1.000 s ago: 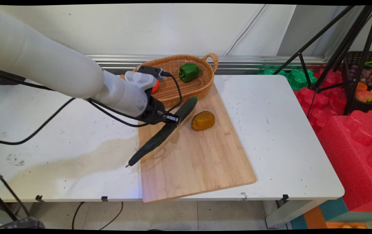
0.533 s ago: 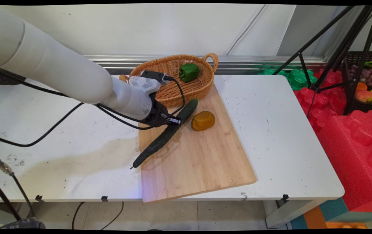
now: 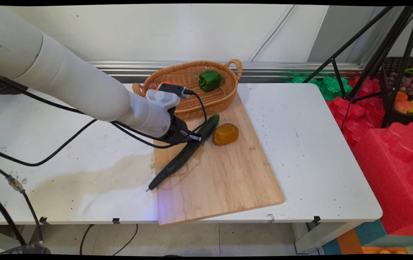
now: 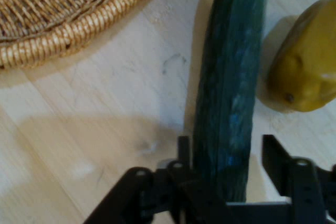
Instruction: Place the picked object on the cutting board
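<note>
A long dark green cucumber [image 3: 181, 151] lies slantwise on the wooden cutting board [image 3: 224, 180], its thin end reaching over the board's left edge. My gripper [image 3: 196, 138] is opening around the cucumber's upper half. In the hand view the cucumber [image 4: 231, 77] runs up between the two black fingers [image 4: 184, 150], gripper [image 4: 228, 148] low over the board [image 4: 79, 129]. A yellow-brown lumpy fruit [image 3: 225, 134] sits just right of the cucumber [image 4: 307, 66]. The wicker basket [image 3: 228, 97] stands right behind the gripper; its rim [image 4: 63, 30] shows at the upper left.
A green bell pepper [image 3: 210, 79] lies in the basket. Black cables hang from the arm over the left of the white table [image 3: 307, 144]. A black tripod [image 3: 372, 61], red foam blocks [image 3: 390, 155] and a fruit crate [image 3: 408, 90] stand to the right.
The gripper and the cucumber have shifted a little down toward the board. The cucumber's thin end has slid toward the board's left edge.
</note>
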Robot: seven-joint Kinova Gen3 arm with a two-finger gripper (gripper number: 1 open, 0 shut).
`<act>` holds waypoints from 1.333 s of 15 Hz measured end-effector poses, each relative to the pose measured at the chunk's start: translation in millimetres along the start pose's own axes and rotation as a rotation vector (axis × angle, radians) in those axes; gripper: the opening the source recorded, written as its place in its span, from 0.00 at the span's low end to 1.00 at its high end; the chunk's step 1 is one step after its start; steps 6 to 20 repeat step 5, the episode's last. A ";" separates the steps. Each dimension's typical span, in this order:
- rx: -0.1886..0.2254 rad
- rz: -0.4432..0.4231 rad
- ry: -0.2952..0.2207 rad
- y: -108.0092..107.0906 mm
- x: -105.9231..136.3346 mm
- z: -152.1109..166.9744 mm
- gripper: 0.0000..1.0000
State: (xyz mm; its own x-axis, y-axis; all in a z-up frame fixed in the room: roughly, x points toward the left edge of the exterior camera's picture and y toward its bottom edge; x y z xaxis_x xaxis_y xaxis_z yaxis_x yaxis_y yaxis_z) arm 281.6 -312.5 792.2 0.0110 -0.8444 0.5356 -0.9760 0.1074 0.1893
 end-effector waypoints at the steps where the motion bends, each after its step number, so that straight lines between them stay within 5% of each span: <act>1: 0.001 0.001 0.000 0.2 -0.6 0.7 1.00; 20: 0.002 0.013 0.002 0.8 -2.3 -0.4 1.00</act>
